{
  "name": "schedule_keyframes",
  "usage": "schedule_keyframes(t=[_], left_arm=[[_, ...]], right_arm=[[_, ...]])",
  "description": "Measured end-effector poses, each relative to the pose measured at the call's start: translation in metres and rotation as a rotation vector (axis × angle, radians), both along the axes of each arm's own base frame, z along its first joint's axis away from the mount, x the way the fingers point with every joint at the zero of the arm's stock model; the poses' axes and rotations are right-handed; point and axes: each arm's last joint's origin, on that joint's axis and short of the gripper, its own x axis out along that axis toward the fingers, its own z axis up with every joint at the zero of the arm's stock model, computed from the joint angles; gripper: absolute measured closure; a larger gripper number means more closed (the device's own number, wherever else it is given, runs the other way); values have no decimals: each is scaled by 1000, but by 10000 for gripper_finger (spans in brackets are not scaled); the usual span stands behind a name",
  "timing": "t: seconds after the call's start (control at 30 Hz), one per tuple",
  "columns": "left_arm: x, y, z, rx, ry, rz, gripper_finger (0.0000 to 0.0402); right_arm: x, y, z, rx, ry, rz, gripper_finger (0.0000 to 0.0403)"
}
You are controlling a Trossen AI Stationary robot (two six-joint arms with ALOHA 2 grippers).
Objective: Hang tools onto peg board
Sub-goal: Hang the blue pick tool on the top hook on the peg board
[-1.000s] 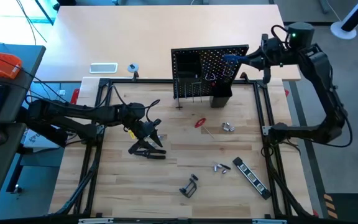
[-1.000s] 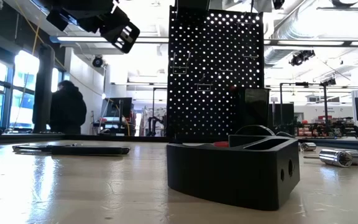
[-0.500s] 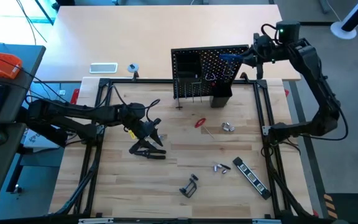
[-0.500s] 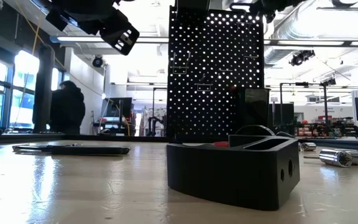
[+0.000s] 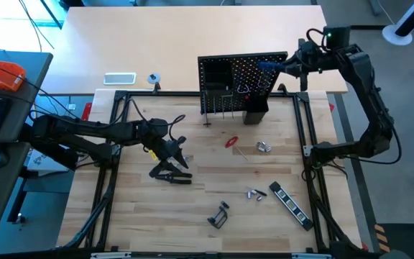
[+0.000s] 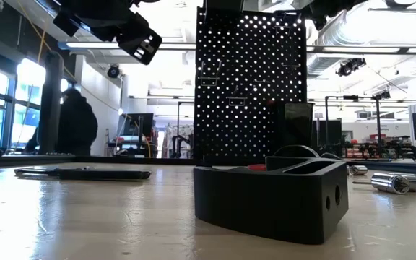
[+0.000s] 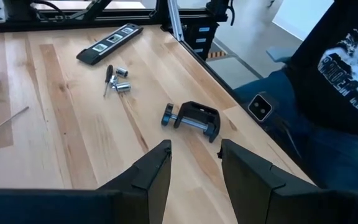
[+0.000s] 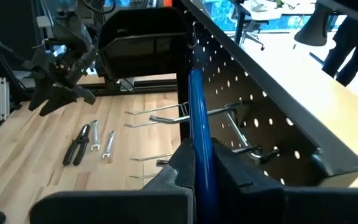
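Observation:
The black peg board (image 5: 241, 85) stands upright at the table's far side, with metal hooks (image 8: 219, 112) and a black bin (image 5: 256, 111) on its front. My right gripper (image 5: 287, 66) is at the board's upper right corner, shut on a blue-handled hex key (image 5: 268, 67). My left gripper (image 5: 179, 153) is open and empty, above the black pliers (image 5: 169, 173) lying on the table. A red-handled screwdriver (image 5: 232, 142), a black clamp (image 5: 219, 214) and a black striped bar (image 5: 290, 204) lie flat on the wood. My right gripper pinches the hex key's blue handle (image 8: 199, 134) between its two fingers. The fingers come about level from the table's right side and the handle runs on forward out of them, along the board's front. The key is lifted clear of the table; whether it touches the board I cannot tell.
A silver socket (image 5: 264, 147) and small silver bits (image 5: 256, 193) lie on the wood. A white flat rectangle (image 5: 119, 78) and a small tape roll (image 5: 154, 78) lie beyond the frame's far rail. A person (image 7: 328, 81) sits past the table's near edge. Another person (image 6: 74, 123) stands in the room behind.
My right gripper has shifted a little toward the table's far left with the hex key, which stays at the board's upper right corner. The person in the room behind has stepped a little to one side.

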Motion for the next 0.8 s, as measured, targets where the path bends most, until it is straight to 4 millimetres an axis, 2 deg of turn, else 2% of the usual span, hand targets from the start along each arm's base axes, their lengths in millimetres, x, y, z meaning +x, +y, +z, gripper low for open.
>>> schedule_keyframes(t=[0.6,0.8], left_arm=[[0,0,0,-3,1,4,268],[0,0,0,-4,2,4,268]], right_arm=[[0,-1,0,-14,14,-23,369],[0,-1,0,-14,14,-24,344]])
